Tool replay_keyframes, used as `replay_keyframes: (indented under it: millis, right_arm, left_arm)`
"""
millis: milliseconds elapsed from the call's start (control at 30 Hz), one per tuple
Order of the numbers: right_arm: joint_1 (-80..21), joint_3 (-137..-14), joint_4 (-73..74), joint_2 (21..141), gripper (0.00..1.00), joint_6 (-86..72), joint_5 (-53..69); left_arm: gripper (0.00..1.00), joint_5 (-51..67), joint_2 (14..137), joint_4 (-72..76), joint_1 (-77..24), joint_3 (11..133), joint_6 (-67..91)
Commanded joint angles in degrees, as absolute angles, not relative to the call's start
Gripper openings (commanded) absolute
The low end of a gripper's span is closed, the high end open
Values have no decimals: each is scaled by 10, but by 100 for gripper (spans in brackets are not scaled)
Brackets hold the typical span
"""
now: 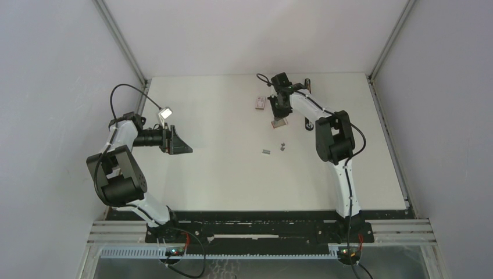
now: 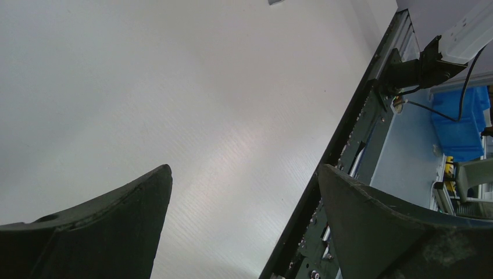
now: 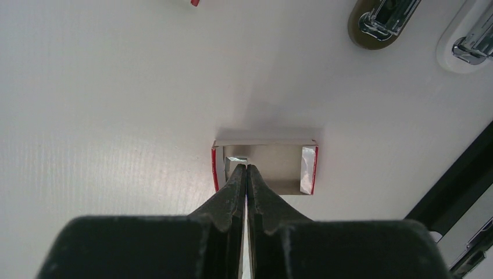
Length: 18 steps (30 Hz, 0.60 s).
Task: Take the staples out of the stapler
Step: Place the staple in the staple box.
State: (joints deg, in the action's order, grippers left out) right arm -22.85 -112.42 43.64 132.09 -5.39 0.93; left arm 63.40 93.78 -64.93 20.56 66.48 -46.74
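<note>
I see two short strips of staples [image 1: 266, 151] lying loose on the table [image 1: 221, 174], close together, on my side of a small open tray [image 3: 279, 170] with red edges. Another silvery strip [image 3: 307, 168] lies along one wall of it. My right gripper [image 3: 245, 168] hangs over that tray with its fingers pressed together; whether they pinch anything I cannot tell. A dark stapler [image 3: 381, 20] and a white stapler [image 3: 471, 40] lie side by side nearby. My left gripper [image 2: 244, 168] is spread wide and holds nothing.
</note>
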Motion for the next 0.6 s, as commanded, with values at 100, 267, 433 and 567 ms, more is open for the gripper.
replay_keyframes:
  millis: [100,267,433,567]
  right_arm:
    - [-227,-1151,445,1324,0,-55,7]
    - [-228,-1151,448,1326,0,-54,5]
    - [-229,-1159,453,1335,0,-51,1]
    - [-232,-1165,457,1341,0,-48,-3]
  left_arm:
    - [100,655,939,-655,210,690,-483]
    - [100,656,939,-655,211,691,-483]
    - [100,656,940,-656,210,691,-484]
    - [100,655,940,-656,210,690,-484]
